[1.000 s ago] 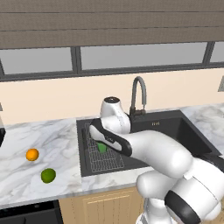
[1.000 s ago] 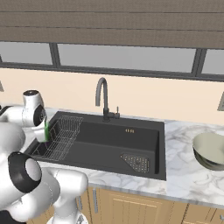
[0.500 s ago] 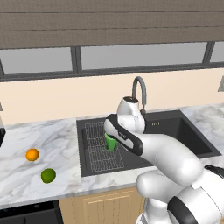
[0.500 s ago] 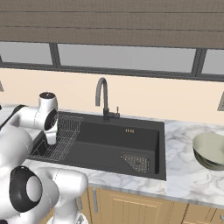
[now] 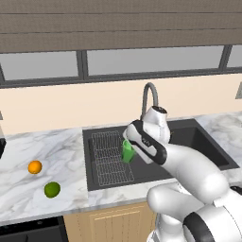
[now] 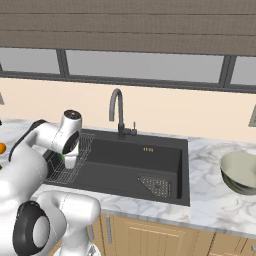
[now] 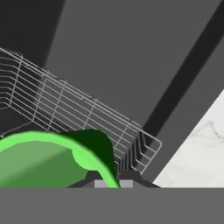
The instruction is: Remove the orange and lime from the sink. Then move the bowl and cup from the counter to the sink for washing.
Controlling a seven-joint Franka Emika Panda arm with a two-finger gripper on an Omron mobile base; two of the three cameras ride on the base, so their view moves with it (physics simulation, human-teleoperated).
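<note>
Cup [image 5: 127, 151] hangs over the sink's [image 5: 198, 142] wire rack [image 5: 109, 158], jaws clamped together on its rim. Light, stiff, smooth-walled, so probably slippery; the rim pinch looks right. Bowl [image 6: 242, 172] waits on the table [image 6: 220, 200], far right.

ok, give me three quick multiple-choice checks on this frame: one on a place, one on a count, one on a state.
1. Where is the bowl?
A. in the sink
B. on the counter right of the sink
C. on the wire rack

2. How many fruits lie on the counter?
A. none
B. one
C. two

3. What is the tool doing?
A. shut on the cup
B. open over the lime
C. holding the bowl

B: bowl sits on marble beside the sink.
C: orange and lime.
A: cup hangs from it above the rack.
</note>
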